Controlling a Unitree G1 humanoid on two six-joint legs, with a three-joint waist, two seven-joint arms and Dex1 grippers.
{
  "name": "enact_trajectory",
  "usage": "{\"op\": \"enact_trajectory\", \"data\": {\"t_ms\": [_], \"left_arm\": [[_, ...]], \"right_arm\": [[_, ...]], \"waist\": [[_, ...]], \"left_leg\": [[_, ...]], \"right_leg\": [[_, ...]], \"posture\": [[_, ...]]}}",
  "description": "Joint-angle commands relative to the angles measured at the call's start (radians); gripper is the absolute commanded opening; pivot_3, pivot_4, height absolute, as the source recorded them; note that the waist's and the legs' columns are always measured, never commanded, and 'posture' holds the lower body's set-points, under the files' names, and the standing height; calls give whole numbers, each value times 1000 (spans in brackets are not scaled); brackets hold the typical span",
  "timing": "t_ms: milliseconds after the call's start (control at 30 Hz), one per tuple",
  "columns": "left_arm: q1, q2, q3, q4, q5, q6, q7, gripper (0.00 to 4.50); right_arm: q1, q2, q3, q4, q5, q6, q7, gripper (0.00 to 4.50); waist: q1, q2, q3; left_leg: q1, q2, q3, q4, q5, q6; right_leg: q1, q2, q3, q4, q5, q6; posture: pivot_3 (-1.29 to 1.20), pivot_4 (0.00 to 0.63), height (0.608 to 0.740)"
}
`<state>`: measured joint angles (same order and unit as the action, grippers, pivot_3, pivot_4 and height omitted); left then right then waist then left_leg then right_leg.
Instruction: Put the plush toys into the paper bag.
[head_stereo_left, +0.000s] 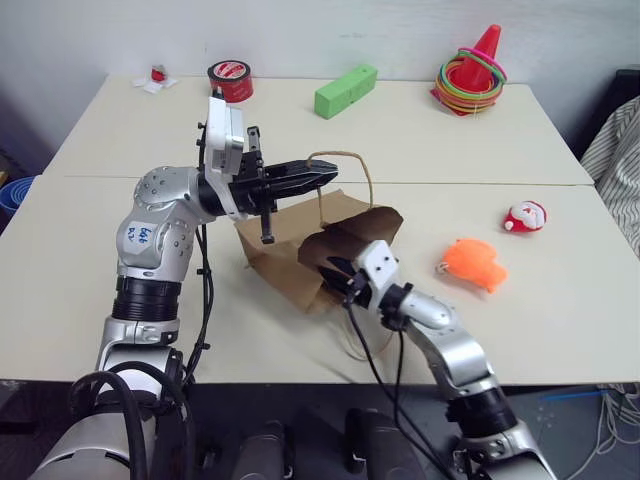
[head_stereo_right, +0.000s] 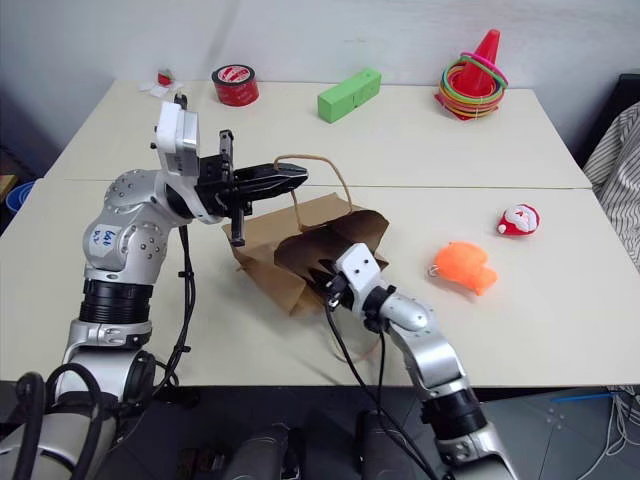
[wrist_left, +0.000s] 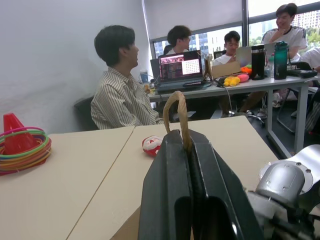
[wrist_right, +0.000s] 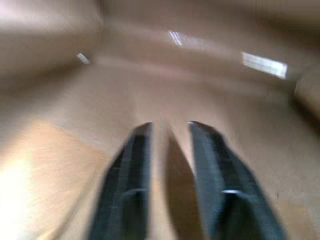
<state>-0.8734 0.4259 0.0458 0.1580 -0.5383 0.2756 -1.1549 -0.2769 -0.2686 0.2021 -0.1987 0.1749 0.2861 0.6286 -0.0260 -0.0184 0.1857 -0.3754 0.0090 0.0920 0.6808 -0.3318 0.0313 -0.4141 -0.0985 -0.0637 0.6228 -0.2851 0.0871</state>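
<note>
Pinching 1 cord handle of the paper bag (head_stereo_left: 320, 250) mid-table, left gripper (head_stereo_left: 322, 175); right gripper (wrist_right: 165, 135), fingers parted, inside the bag mouth. Orange plush toy (head_stereo_left: 474, 264) and Santa toy (head_stereo_left: 524, 216) toward the table's right edge, nearer the right arm.

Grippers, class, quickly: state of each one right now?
Left gripper: shut on the paper bag's cord handle.
Right gripper: open, fingers apart inside the bag's mouth, holding nothing.
</note>
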Motion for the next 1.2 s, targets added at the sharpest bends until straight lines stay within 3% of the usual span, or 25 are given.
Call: {"op": "enact_trajectory", "data": {"t_ms": [33, 133, 200, 400, 567, 700, 833, 1000, 1100, 1200], "left_arm": [[-29, -2, 1, -16, 7, -33, -3, 0], [-32, 3, -7, -5, 18, -50, -16, 0], [-29, 5, -11, -5, 20, -54, -22, 0], [-15, 14, -28, -6, 33, -66, -39, 0], [-12, 7, -43, -5, 47, -77, -48, 0], [1, -7, -76, -12, 67, -94, -55, 0], [12, -17, -89, -18, 79, -100, -50, 0], [14, -3, -88, -32, 75, -86, -47, 0], [14, 15, -83, -45, 72, -73, -46, 0], [15, 27, -77, -62, 63, -57, -38, 0]], "right_arm": [[85, -69, -69, -187, 76, -2, 49, 2645], [206, -135, -157, -310, 144, -16, 72, 3658], [354, -158, -300, -382, 179, -71, 61, 4402], [772, -91, -674, -334, 215, -341, 70, 4455], [888, -71, -760, -198, 143, -494, 52, 4455], [786, -152, -748, -194, 106, -385, -19, 4455], [553, -293, -650, -132, 58, -224, -31, 4455], [303, -386, -521, 54, -9, -133, -18, 4455], [149, -422, -447, 224, -38, -76, 2, 3887], [75, -437, -412, 320, -37, -82, 42, 2923]], "waist": [[4, 0, 0], [9, 0, 0], [16, 0, 0], [40, 0, 0], [33, 0, 0], [9, 1, 0], [0, 1, 1], [13, 1, 1], [21, 2, 1], [29, 2, 1]], "left_leg": [[0, 0, 0, 0, 0, 0], [0, 0, 0, 0, -1, 1], [0, 0, 0, 0, -1, 1], [1, 1, 1, 0, -2, 1], [5, 1, 3, 0, -5, 2], [8, 1, 4, 0, -5, 1], [7, 2, 4, 0, -4, -1], [5, 3, 2, 0, -2, -3], [4, 3, 3, 1, -2, -1], [4, 3, 3, 1, -1, -1]], "right_leg": [[0, 0, 0, 0, 0, 0], [1, 0, 0, -1, 0, 0], [1, 0, 0, -1, 0, 0], [3, 2, 0, -3, 0, 0], [5, 2, 3, -6, 0, 0], [4, 1, 6, -3, 0, 0], [2, 2, 7, -2, -1, -1], [1, 3, 3, 0, -3, -5], [1, 2, 3, 0, -3, -5], [1, 2, 2, 0, -3, -4]], "posture": [[0, 150, 740], [0, 150, 740], [0, 150, 740], [0, 150, 740], [0, 150, 740], [0, 150, 740], [0, 150, 740], [0, 150, 740], [0, 150, 740], [0, 150, 740]]}}
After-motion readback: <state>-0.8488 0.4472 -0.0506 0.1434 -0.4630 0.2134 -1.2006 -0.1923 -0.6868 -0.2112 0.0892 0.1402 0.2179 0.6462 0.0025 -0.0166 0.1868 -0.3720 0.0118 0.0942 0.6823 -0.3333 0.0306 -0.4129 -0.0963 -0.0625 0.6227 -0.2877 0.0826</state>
